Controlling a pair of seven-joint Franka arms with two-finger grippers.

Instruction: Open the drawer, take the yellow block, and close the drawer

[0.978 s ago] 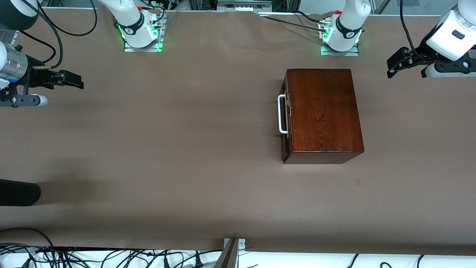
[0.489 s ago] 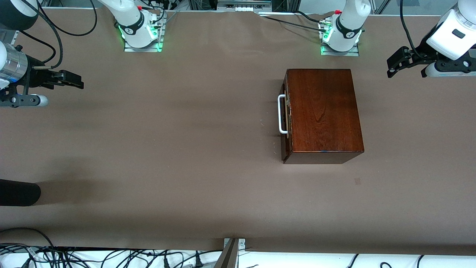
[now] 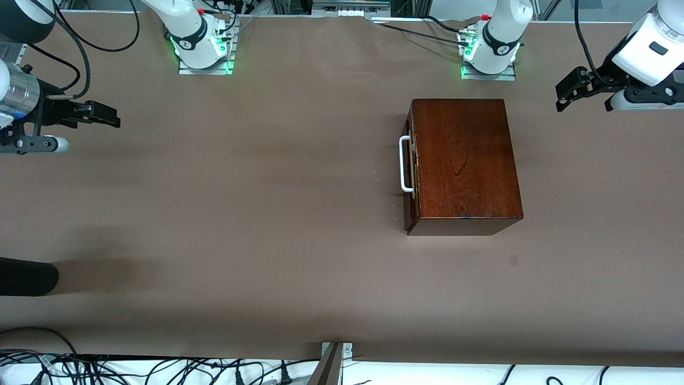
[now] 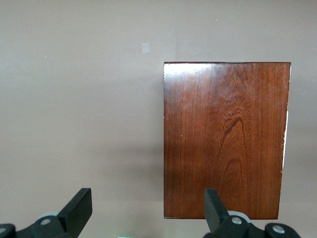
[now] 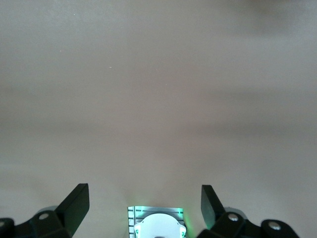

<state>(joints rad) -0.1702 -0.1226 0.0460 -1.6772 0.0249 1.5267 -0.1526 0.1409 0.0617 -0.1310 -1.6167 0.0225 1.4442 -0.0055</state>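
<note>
- Front view: A dark wooden box [image 3: 464, 163] sits on the brown worktop [image 3: 240, 214] toward the left arm's end, its drawer [image 3: 410, 171] fully shut and the white handle [image 3: 405, 163] facing the right arm's end. The left claw [image 3: 567, 95] hangs over the worktop's edge at its own end, well apart from the box, fingers spread and empty. The right claw [image 3: 101, 115] waits over the worktop's edge at its end, also empty and spread. No yellow block is visible; it is presumably inside the drawer.
- Left wrist view: The box's glossy top [image 4: 225, 139] lies below the camera, with the left claw's wide-open fingers [image 4: 79, 210] holding nothing.
- Right wrist view: Only bare worktop and another arm's lit base [image 5: 157, 225] show between the right claw's [image 5: 143, 203] open fingers, which grip nothing.
- Progress, as judged: Nothing is done yet. Opening the drawer, lifting out the block and closing the drawer all remain.
</note>
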